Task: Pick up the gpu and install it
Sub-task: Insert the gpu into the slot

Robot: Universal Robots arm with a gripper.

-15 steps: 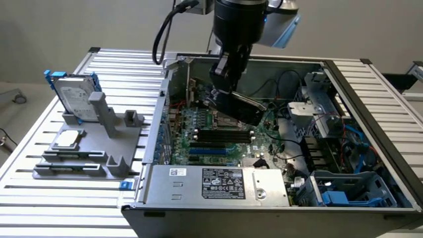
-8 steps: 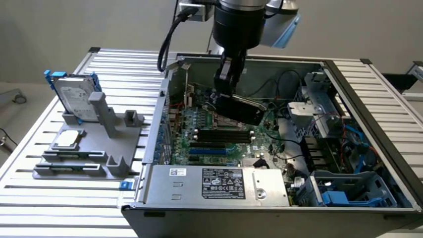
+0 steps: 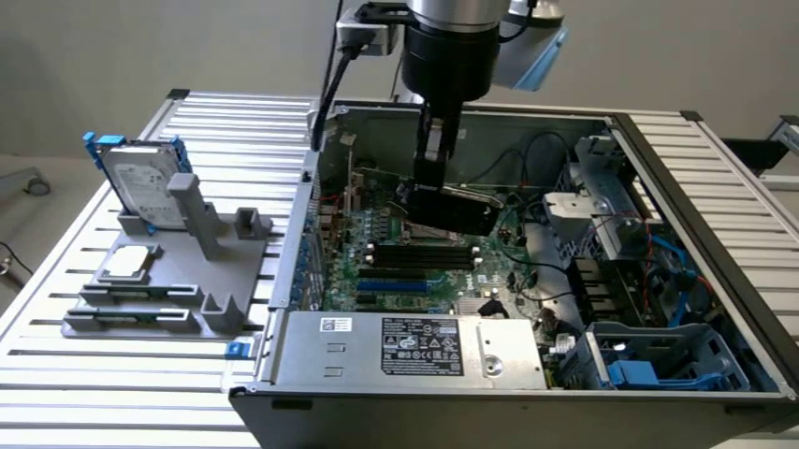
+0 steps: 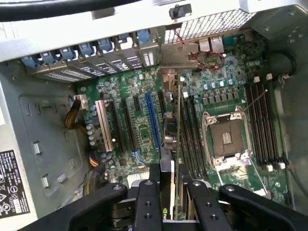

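Step in hand: install phase, by my judgement. The pick is done, and the gpu (image 3: 459, 213) hangs inside the open computer case (image 3: 699, 187), above the motherboard (image 3: 413, 271).
Claw: the gripper (image 3: 433, 182) is clenched on the gpu. In the wrist view the two black fingers (image 4: 147, 197) stand one on each face of the card, pinching its upper edge.
Gpu position: towards the far side of the case, over the black memory slots (image 3: 425, 254). In the exterior view it looks clear of the board rather than seated.
Gpu position, wrist view: the card (image 4: 176, 168) shows edge-on. It runs between the blue slot (image 4: 153, 120) and the memory slots beside the CPU socket (image 4: 226, 137).
Seated or not: not seated; the exterior view shows a gap between the card's lower edge and the board.
What seating calls for (judgement): the card's lower edge parallel to its slot, the bracket end squared to the rear openings of the case, then a straight push with no twist.
Risk (judgement): in the exterior view the card hangs slightly tilted, so it could land on neighbouring parts and miss the slot.
Gpu look: thin rectangular card with a black rounded shroud on the face turned to the exterior view. The wrist view shows its green board edge.
Off-task: the hard drive (image 3: 135, 178) stands upright on the grey fixture (image 3: 187, 271), left of the case and well apart.
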